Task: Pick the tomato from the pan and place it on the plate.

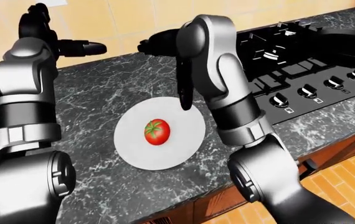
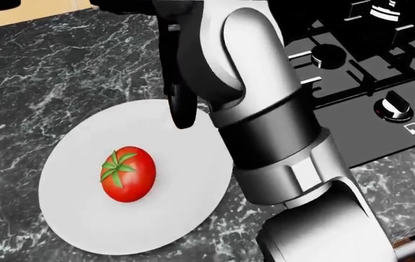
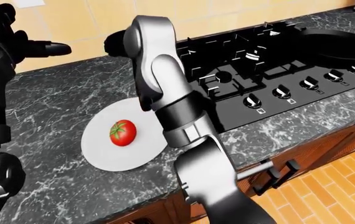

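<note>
On the white plate (image 2: 193, 207), the tomato (image 2: 127, 174) sits alone, placing done by my judgement.

Below and to the left of my right hand (image 1: 165, 65) in the left-eye view, it lies clear of my dangling dark fingers (image 2: 182, 112), which grip nothing; how wide they spread I cannot tell. Red, glossy, round, green calyx tilted toward view-left. My left hand (image 1: 53, 39) hangs farther off, its spread unclear too.

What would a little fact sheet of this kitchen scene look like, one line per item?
tomato: red, green stem, lying on the plate, nothing touching it
plate: white, round, on the dark marble counter
right hand: raised above the plate, fingers off the tomato
left hand: held high at the left-eye view's left, holding nothing
stove: black, right of the plate
pan: dark, on the stove's far right
</note>
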Robot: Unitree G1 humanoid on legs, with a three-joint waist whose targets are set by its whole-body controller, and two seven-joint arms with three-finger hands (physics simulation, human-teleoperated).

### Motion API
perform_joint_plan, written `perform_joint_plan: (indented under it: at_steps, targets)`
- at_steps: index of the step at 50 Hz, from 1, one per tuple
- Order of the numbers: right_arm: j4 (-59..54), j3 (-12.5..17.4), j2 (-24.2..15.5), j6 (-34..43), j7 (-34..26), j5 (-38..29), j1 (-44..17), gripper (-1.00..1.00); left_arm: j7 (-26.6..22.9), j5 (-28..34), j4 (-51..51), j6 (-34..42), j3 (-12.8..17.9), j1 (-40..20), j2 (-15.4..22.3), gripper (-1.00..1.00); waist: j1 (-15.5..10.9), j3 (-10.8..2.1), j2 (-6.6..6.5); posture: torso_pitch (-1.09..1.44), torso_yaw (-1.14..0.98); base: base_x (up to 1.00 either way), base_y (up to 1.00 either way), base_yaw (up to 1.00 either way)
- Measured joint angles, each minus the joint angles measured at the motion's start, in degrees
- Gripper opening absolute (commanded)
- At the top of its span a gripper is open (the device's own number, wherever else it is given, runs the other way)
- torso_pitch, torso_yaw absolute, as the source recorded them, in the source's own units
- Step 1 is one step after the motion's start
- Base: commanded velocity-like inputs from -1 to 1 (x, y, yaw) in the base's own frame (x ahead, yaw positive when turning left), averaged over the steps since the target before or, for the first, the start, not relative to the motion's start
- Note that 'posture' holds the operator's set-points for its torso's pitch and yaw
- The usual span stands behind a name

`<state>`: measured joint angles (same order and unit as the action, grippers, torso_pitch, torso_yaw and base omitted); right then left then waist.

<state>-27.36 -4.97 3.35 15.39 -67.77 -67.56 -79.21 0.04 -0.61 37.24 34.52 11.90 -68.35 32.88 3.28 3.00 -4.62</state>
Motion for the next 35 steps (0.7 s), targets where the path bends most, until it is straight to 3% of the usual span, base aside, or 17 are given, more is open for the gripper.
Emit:
perform_joint_plan:
  at_steps: [13, 24, 35]
  targets:
    - [-3.2, 2.4, -6.1, 3.2, 3.7, 6.1, -4.2, 1.00, 0.1, 0.2, -0.2, 0.2, -0.2, 0.2, -0.4, 1.00, -0.3, 0.26, 0.45, 0.00, 0.00, 0.00, 0.00, 0.00]
    - [-5.3, 4.7, -13.8, 5.3, 6.2, 10.4, -7.1, 1.00, 0.4, 0.4, -0.8, 0.2, -0.3, 0.7, -1.1, 1.00, -0.5, 0.27, 1.00, 0.00, 0.00, 0.00, 0.00, 0.00]
    - [-8.1, 5.6, -18.1, 6.7, 9.1, 14.1, -9.4, 1.00, 0.4, 0.5, -0.5, 0.0, -0.3, 0.6, -1.2, 1.00, -0.8, 0.39, 1.33, 0.00, 0.00, 0.00, 0.00, 0.00]
